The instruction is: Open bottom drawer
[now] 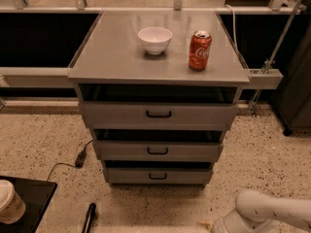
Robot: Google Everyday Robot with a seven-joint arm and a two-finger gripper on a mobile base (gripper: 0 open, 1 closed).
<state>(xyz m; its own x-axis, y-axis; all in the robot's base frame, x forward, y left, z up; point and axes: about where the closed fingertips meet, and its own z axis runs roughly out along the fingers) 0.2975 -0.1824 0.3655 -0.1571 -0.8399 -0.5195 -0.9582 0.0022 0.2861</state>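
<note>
The bottom drawer point(158, 175) is the lowest and narrowest-looking of three grey drawers in a grey metal cabinet; its small black bar handle point(158, 176) sits at the middle of its flat front. It stands slightly pulled out, like the two above it. A white segment of my arm point(265, 211) enters at the bottom right corner, to the right of and nearer than the drawer. Only the tip of my gripper is in view, at the bottom edge.
The middle drawer point(157, 150) and top drawer point(158, 114) sit above. A white bowl point(154, 39) and a red soda can point(199, 50) stand on the cabinet top. A black cable point(80, 157) lies on the speckled floor at left. A paper cup point(9, 205) stands on a black tray at bottom left.
</note>
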